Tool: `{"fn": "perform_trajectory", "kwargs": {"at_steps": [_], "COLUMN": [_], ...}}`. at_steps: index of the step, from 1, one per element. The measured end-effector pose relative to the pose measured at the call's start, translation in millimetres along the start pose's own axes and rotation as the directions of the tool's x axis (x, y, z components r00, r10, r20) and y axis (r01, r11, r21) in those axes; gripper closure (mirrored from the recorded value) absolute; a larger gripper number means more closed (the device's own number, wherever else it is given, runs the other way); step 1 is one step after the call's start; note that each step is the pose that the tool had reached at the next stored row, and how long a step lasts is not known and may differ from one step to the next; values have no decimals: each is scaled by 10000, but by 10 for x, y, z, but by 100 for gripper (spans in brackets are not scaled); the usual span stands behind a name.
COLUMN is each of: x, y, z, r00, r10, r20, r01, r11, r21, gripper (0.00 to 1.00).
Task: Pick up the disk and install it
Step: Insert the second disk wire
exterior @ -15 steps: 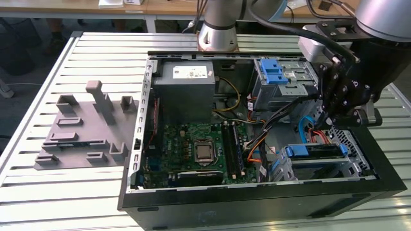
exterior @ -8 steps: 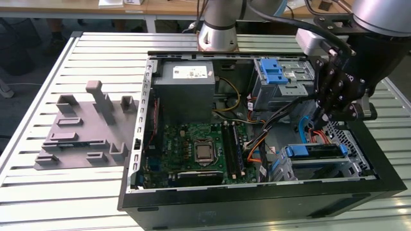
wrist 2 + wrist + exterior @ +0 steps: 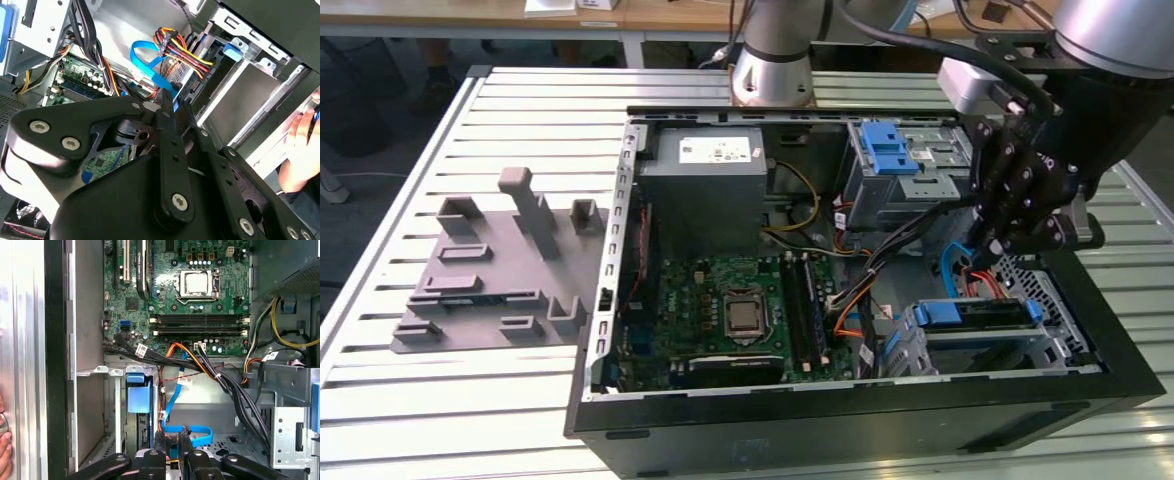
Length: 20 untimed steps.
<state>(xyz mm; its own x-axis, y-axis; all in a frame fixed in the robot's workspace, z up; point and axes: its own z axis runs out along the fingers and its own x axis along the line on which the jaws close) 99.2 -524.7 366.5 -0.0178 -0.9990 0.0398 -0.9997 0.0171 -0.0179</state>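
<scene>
Disk (image 3: 974, 313), its blue carrier frame showing, sits in the drive cage (image 3: 994, 348) at about 4 o'clock inside the open computer case (image 3: 854, 420), as the exterior view shows it. The first wrist view shows the same blue frame (image 3: 138, 399) lodged between the cage's metal rails.

In the exterior view the pincer (image 3: 991, 243) hangs inside the case at about 3 o'clock, just above the disk and apart from it. In the second wrist view the pincer (image 3: 166, 102) has its fingers drawn together, and the disk is not between them. A flat blue cable (image 3: 145, 60) loops just past the tips; whether the tips touch it cannot be told. A bundle of red, yellow and black wires (image 3: 182, 52) runs close beside that cable.

Further out in the exterior view, the green motherboard (image 3: 720, 310) lies at about 7 o'clock in the case. The grey metal box (image 3: 700, 190) with a white sticker is at 11 o'clock. An upright blue latch piece (image 3: 887, 150) stands at 1 o'clock.

The case rests on a slatted counter (image 3: 454, 420). A grey moulded fixture (image 3: 494, 270) lies at 9 o'clock, right beside the case. A person's hand (image 3: 302, 150) is a little way off the case's outer edge.
</scene>
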Motion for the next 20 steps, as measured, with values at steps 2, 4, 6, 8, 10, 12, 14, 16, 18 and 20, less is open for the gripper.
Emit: {"fn": "perform_trajectory", "kwargs": {"at_steps": [2,4,6,8,10,12,14,16,18,20], "x": [-2,-4,-6,-7,-8,-11,-13,-13,-13,-13], "y": [-8,-12,-16,-20,-25,-35,-42,-43,-44,-44], "z": [15,31,43,54,56,60,63,72,76,76], "r00": [10000,10000,10000,10000,10000,10000,10000,10000,10000,10000], "r10": [-3,-5,-7,-9,-8,-9,-9,-7,-8,-8], "r20": [-1,-1,-3,-4,-6,-3,-3,0,-3,-5], "r01": [3,5,7,8,8,9,9,7,8,8], "r11": [10000,9999,9999,9998,9998,9998,9998,9998,9998,9998], "r21": [-71,-125,-169,-197,-200,-200,-200,-200,-200,-200], "gripper": [75,75,75,75,75,75,75,75,75,83]}}
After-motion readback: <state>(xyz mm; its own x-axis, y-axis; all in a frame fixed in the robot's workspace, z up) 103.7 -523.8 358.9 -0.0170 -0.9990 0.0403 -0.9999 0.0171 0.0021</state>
